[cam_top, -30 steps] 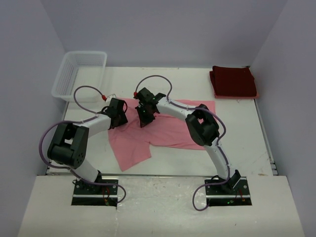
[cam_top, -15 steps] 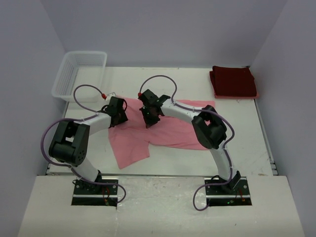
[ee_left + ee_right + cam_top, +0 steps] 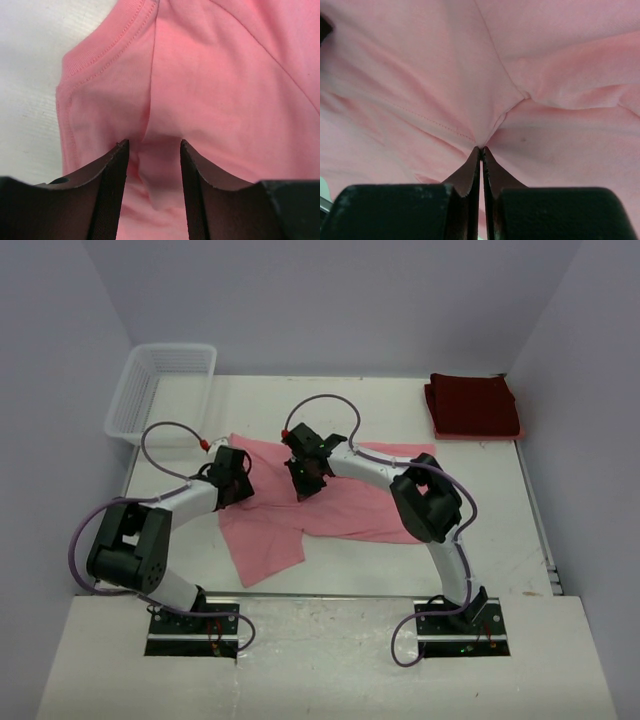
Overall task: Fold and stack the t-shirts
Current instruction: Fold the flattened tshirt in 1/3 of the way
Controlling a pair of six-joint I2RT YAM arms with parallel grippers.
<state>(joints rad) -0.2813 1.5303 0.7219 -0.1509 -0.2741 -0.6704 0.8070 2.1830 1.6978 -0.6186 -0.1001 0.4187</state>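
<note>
**Pink shirt mid-table: one gripper clamped on it, the other spread**

Nearest the arm bases, a flap of the pink shirt (image 3: 262, 545) reaches toward the near edge of the table (image 3: 490, 540), left of centre; the rest lies rumpled across mid-table, stretching right & passing under the right arm.

L side: the left gripper (image 3: 232, 478) sits low on the shirt's left edge; its wrist cam shows the jaws spread apart w/ a raised ridge of pink cloth running up btwn them, not squeezed; a stitched hem curves off to the upper left there, w/ bare table beyond it.

Near it to the right, apart from it: the right gripper (image 3: 305, 477) is down on the far-middle part of the same shirt; its wrist cam shows the jaws pressed together, pinching a pucker of pink cloth at the tips; creases & a stitched seam fan out from the pinch.

Far end: the maroon shirt (image 3: 472, 405) lies folded flat at the far-right corner, well apart from the pink shirt & both grippers; a white lattice basket (image 3: 130, 390) stands upright at the far-left corner, apart from the cloth.
</note>
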